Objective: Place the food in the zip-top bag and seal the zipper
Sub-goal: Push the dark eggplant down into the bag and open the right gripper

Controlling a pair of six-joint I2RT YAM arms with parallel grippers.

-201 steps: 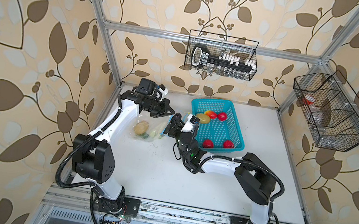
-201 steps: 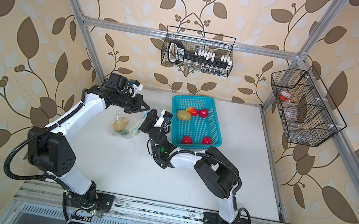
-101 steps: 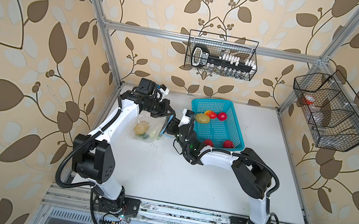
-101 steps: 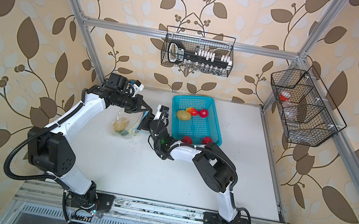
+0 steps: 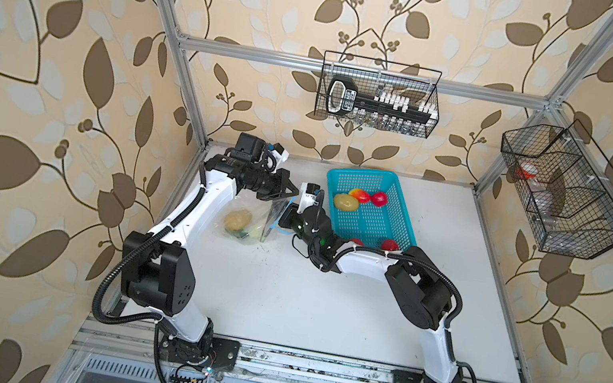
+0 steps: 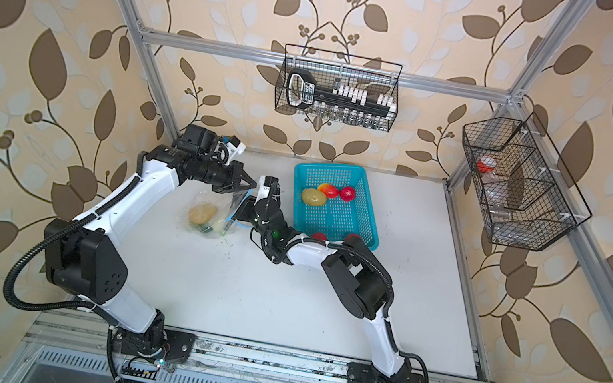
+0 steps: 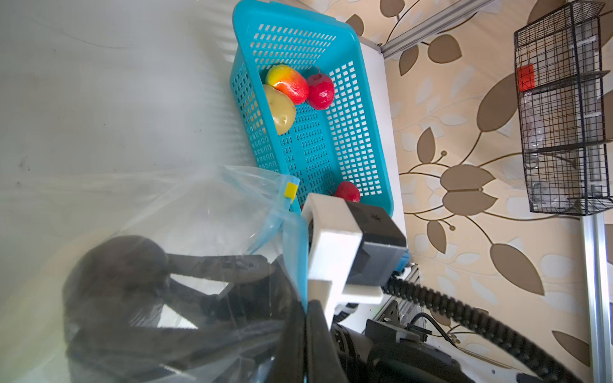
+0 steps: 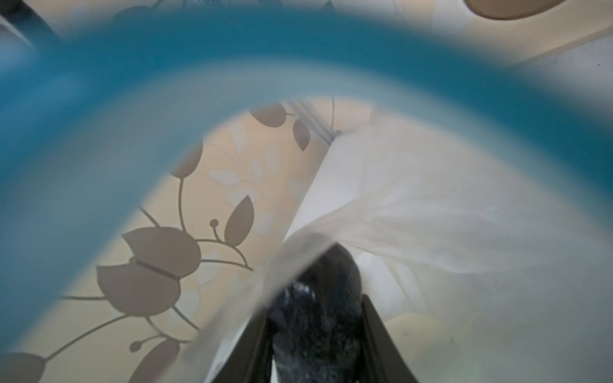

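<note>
Two grippers: both are at the bag's mouth, close together at the back left of the table (image 5: 319,308).
Left gripper (image 5: 286,194): clenched tight on the upper lip of the zip-top bag (image 5: 250,212), holding that edge raised.
Right gripper (image 5: 275,219): reaching in through the mouth, jaws clamped on the dark eggplant (image 8: 315,311), with plastic draped around it.
Zipper (image 7: 275,217): a light-blue strip, unsealed, curving across the open mouth.
Slider (image 7: 291,190): yellow, at the zipper end nearest the basket.
Bag contents: a tan bagged potato (image 5: 237,219) lies low in the bag. Something green and pale sits beside it, possibly the leaves and the white vegetable, but the crinkled plastic blurs them.
Basket (image 5: 360,172): turquoise, just right of the bag in both top views.
Basket, far end: a loose potato (image 5: 346,202), a red-yellow fruit (image 5: 359,195) and a red fruit (image 5: 379,199) are bunched together.
Basket, near wall: the near red fruit (image 5: 390,244) and one more, both partly hidden by the right arm.
</note>
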